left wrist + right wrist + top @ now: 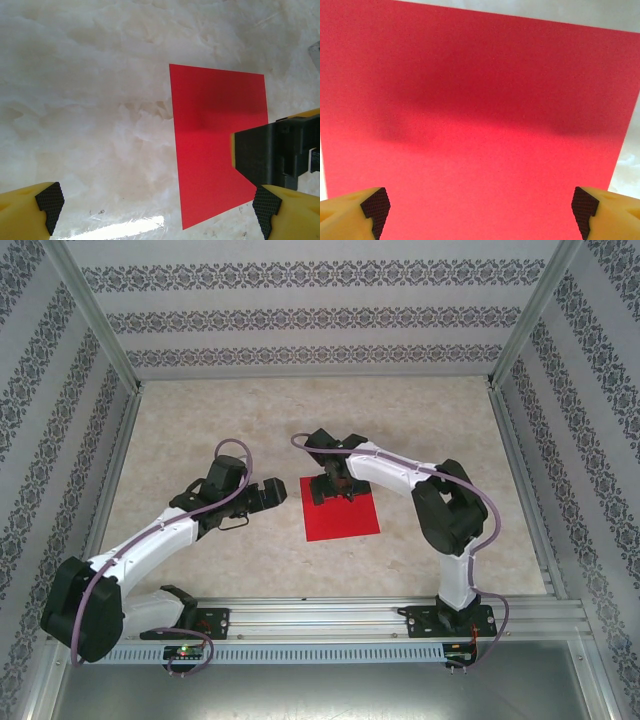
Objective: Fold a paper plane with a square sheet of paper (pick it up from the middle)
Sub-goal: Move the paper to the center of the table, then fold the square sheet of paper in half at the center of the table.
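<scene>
I see my right gripper (480, 207) spread wide over the flat red paper (345, 520); my left gripper (157, 205) hangs spread too, near the paper's left edge.

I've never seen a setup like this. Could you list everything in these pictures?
sheet of paper: one, bright red, flat and unfolded mid-table
table: one, pale marbled, under everything
walls: three, white with dark patterned bands, around the table
metal rail: one, silver, along the near edge
left arm, right arm: two, white and black, bolted at the rail
left claw: one, yellow with black pads, open, left of the sheet
right claw: one, same colours, open, over the sheet
</scene>
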